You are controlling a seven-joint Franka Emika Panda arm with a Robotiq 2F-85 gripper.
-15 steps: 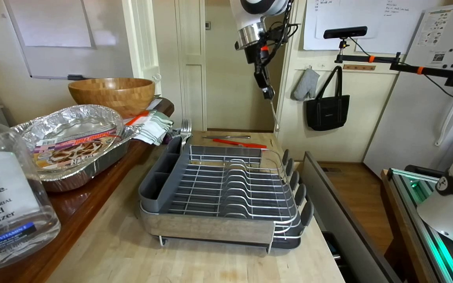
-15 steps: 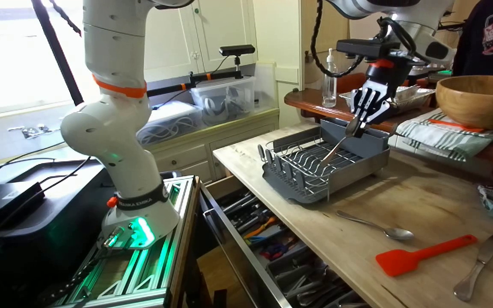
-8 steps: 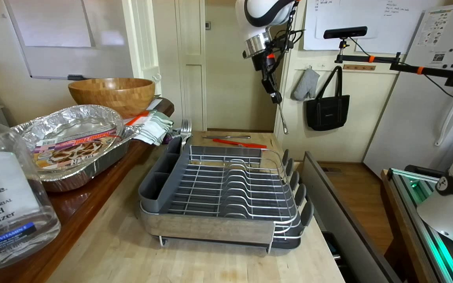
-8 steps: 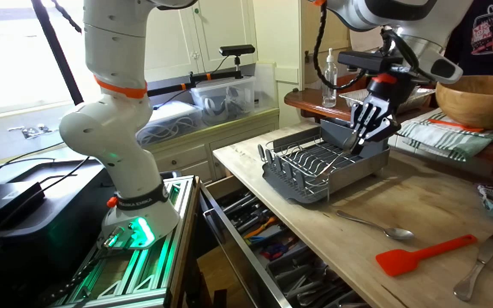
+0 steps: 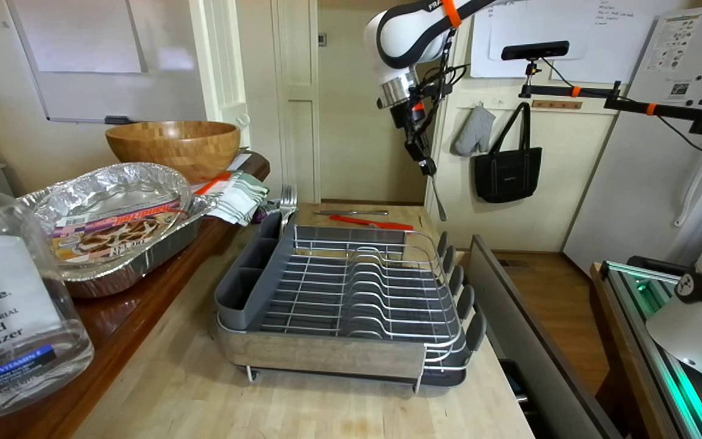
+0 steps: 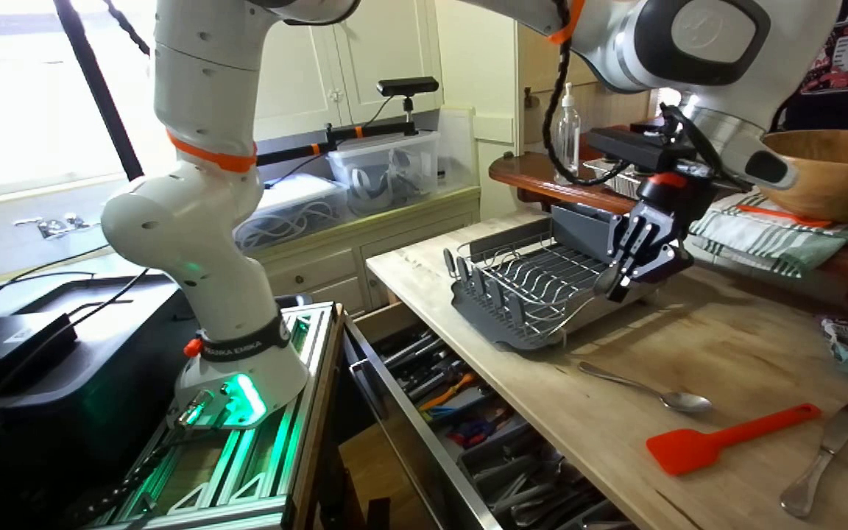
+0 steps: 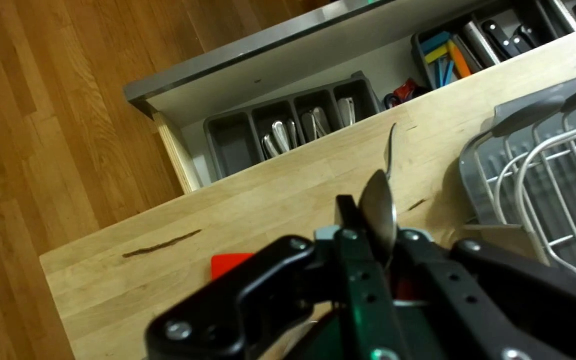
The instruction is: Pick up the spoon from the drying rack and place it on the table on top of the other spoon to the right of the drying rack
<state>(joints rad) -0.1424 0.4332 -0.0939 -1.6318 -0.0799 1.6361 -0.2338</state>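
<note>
The hand [image 6: 614,285] has its jaws closed on the bowl of the spoon [image 7: 379,210] and holds it in the air just past one end of the rack [image 5: 326,353], handle slanting down. On the tabletop [image 6: 748,327] past that end, the other spoon [image 6: 674,400] lies nearest the rack, the spatula [image 6: 718,440] farther and the knife [image 6: 829,447] farthest. Forks [image 5: 288,201] stand in the rack's holder [image 5: 270,283].

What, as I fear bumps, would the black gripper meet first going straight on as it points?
Likely the pale tan wooden countertop, the held silvery metal spoon touching first; depth is unclear, so perhaps the open grey-fronted drawer.
</note>
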